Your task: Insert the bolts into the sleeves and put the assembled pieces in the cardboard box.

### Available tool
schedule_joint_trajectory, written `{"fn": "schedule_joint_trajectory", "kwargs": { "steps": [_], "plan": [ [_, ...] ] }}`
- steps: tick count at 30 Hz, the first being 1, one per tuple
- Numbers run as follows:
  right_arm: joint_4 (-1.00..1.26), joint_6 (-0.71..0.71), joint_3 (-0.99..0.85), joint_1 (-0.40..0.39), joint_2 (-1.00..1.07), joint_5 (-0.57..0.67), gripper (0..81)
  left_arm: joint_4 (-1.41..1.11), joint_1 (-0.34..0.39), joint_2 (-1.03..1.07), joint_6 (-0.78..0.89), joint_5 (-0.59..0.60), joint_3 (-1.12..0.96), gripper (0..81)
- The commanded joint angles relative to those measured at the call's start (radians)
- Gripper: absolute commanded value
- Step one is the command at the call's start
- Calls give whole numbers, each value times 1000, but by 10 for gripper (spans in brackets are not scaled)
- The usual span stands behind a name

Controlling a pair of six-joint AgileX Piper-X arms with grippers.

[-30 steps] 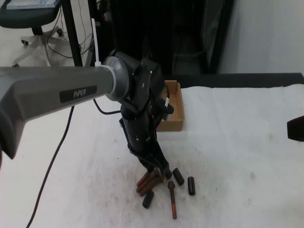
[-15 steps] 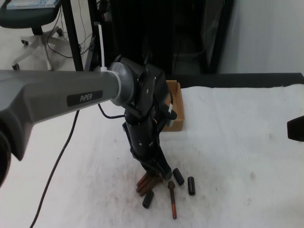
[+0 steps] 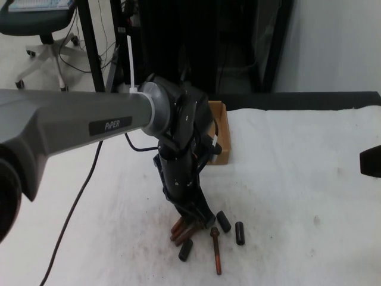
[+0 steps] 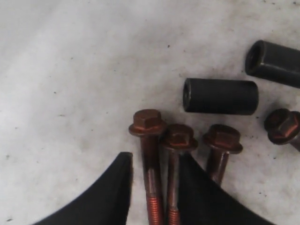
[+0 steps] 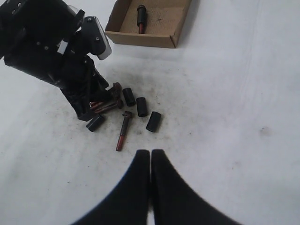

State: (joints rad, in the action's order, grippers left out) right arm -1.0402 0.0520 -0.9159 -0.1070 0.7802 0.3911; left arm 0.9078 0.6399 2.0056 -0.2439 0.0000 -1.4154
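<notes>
Three copper bolts lie side by side on the white cloth, with a fourth bolt head beside them. My left gripper is open and down over the cluster, its fingers straddling two bolt shafts. Black sleeves lie just beyond the heads. In the high view the left gripper stands on the bolt pile, with a lone bolt and sleeves nearby. My right gripper is shut and empty, hanging back from the parts. The cardboard box holds one assembled piece.
The box sits behind the left arm near the bench's far edge. A further sleeve lies in front of the bolt pile. White cloth spreads open to the right. A chair and cables stand off the bench at the back left.
The left arm has shifted slightly to the right and settled a little lower onto the bolt cluster. The loose bolts and sleeves have not moved.
</notes>
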Motion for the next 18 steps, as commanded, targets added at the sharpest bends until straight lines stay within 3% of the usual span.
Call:
{"fn": "schedule_joint_trajectory", "kwargs": {
  "steps": [1,13,18],
  "plan": [
    [6,1,1,-2,-9,11,12,-2,-3,1,-15,-102,-1,304],
    [6,1,1,-2,-9,11,12,1,-18,1,-24,-202,-1,304],
    [6,1,1,-2,-9,11,12,10,-18,1,23,-191,-1,304]
  ]
}}
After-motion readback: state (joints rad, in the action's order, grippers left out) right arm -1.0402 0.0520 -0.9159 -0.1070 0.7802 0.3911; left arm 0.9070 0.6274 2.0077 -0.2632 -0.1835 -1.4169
